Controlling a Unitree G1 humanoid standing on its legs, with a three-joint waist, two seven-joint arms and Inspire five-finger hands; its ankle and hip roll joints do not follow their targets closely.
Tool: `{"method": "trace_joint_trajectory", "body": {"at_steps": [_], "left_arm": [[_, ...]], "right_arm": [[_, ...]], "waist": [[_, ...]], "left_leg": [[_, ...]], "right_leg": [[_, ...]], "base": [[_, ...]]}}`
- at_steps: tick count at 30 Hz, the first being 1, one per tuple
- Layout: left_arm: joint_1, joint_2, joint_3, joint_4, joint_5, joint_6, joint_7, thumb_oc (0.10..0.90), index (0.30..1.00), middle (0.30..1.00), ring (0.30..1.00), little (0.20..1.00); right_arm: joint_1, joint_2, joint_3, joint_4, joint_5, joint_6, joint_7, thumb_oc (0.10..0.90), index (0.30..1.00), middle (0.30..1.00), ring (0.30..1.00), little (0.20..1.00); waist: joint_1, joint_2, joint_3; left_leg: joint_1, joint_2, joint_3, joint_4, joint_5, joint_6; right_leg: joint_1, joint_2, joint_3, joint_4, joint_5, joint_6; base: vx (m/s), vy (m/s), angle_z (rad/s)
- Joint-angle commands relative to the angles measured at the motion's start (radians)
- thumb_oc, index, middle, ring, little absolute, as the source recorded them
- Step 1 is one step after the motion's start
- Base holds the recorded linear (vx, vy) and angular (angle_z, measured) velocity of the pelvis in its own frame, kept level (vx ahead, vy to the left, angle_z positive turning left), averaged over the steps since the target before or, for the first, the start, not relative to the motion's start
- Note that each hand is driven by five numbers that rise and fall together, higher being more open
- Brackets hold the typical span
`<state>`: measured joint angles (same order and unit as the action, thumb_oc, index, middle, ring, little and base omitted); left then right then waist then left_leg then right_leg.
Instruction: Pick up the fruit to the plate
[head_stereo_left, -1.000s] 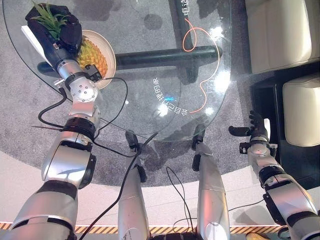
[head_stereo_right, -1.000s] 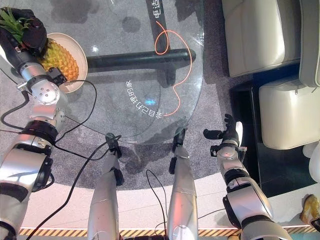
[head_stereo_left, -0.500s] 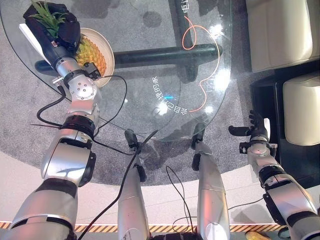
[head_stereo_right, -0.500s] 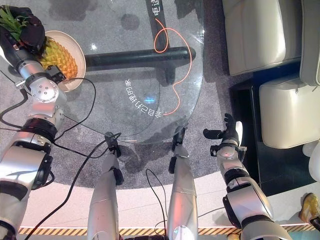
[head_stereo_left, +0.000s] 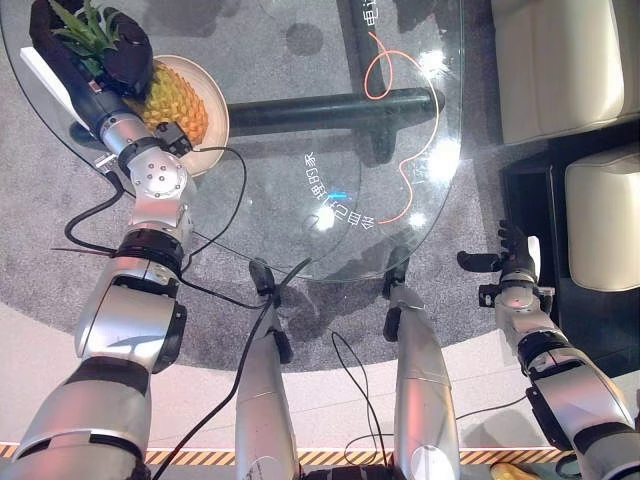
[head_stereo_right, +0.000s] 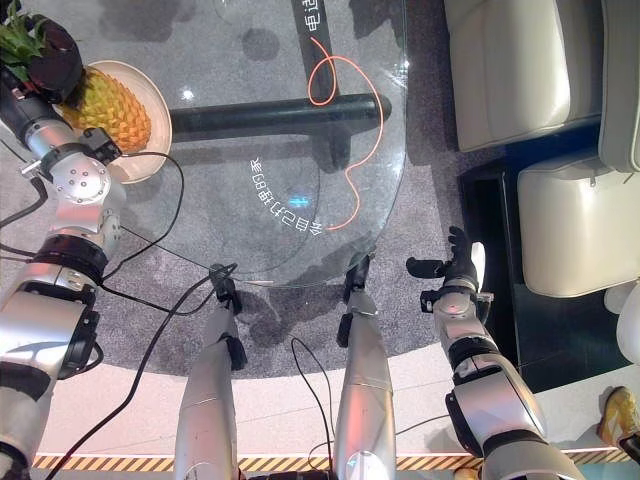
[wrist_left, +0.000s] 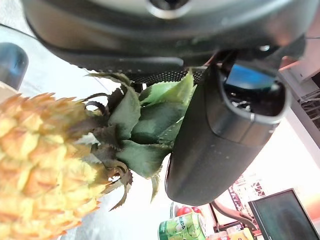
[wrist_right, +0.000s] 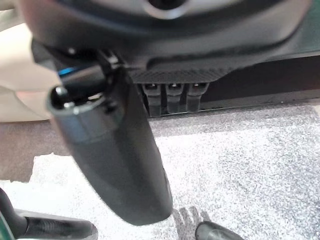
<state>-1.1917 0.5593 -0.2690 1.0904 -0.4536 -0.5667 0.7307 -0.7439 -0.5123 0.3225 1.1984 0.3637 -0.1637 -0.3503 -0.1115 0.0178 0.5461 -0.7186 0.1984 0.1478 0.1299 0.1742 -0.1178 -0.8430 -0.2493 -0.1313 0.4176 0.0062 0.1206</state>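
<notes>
Partly hidden pineapple on plate, left hand opening at its crown, right hand relaxed.

L arm reaches far out and up to the far left, nearly straight. L hand is at the leafy top of the pineapple, dark fingers bent round the green leaves, thumb on the other side of them. Wrist is turned a bit sideways.

R arm hangs low at the right side, bent at the elbow, away from the bench. R hand points up, fingers straight and loose, thumb sticking out to the side. It holds nothing.
</notes>
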Motion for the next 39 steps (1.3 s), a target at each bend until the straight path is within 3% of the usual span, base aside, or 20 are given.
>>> {"method": "trace_joint_trajectory", "body": {"at_steps": [1,8,39], "left_arm": [[-0.144,0.112,-0.013,-0.035,0.074,-0.093,0.051,0.517,0.658,0.658,0.658,0.617],[-0.116,0.104,-0.005,-0.058,0.067,-0.12,0.033,0.482,0.627,0.627,0.627,0.582],[0.079,0.009,0.037,-0.273,0.066,-0.19,-0.076,0.465,0.613,0.613,0.613,0.565]], "right_arm": [[-0.003,-0.037,0.015,0.016,0.021,-0.029,-0.034,0.8,0.9,0.9,0.9,0.9],[0.002,-0.035,0.006,0.018,0.023,-0.039,-0.037,0.8,0.9,0.9,0.9,0.9],[0.001,-0.024,-0.045,0.004,0.017,-0.027,-0.066,0.8,0.9,0.9,0.9,0.9]], "waist": [[0.023,-0.05,-0.026],[0.029,-0.049,-0.026],[0.073,-0.038,-0.026]], "left_leg": [[-0.057,0.016,-0.047,0.18,-0.142,-0.039],[-0.061,0.015,-0.049,0.18,-0.144,-0.039],[-0.065,0.003,-0.065,0.166,-0.146,-0.034]], "right_leg": [[0.025,0.0,-0.006,-0.068,0.015,0.028],[0.023,-0.002,-0.009,-0.069,0.015,0.029],[0.025,-0.015,-0.035,-0.076,0.023,0.038]], "base": [[0.0,0.0,0.0],[0.0,0.0,0.0],[0.0,0.0,0.0]]}}
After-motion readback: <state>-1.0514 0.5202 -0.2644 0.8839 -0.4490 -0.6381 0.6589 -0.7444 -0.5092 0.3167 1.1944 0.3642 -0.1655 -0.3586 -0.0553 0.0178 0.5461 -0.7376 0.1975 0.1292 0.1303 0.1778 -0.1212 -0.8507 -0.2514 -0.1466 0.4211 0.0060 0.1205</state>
